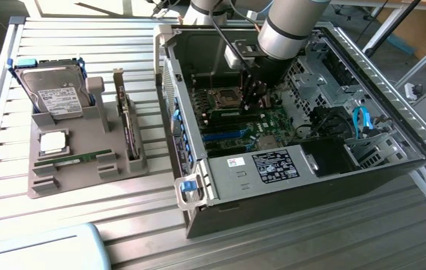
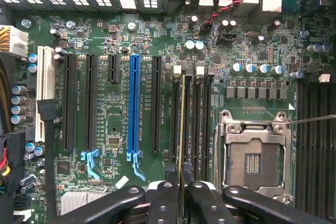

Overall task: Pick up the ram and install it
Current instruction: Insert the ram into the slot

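**Ram pinched over the memory slots inside the case**

The arm reaches down into the open PC case (image 1: pixel 333 185). In the exterior view the gripper (image 1: pixel 252 104) sits over the motherboard, just at 3 o'clock of the CPU socket (image 1: pixel 223 97).

In the wrist view the two inner fingers (image 2: pixel 165 200) are nearly together and clamp the ram (image 2: pixel 182 129) edge-on between them. The ram shows as a thin green-yellow line running along the memory slots (image 2: pixel 197 124), between the blue slot (image 2: pixel 134 108) and the socket. Whether it is seated or just above the slot, I cannot tell.

In the exterior view, at 9 o'clock of the case, is a gray tray (image 1: pixel 85 180). It holds a hard drive (image 1: pixel 55 93) at its 12 o'clock end and an upright expansion card (image 1: pixel 128 126) on its 3 o'clock side. A second green stick (image 1: pixel 74 161) stands on edge toward 6 o'clock.
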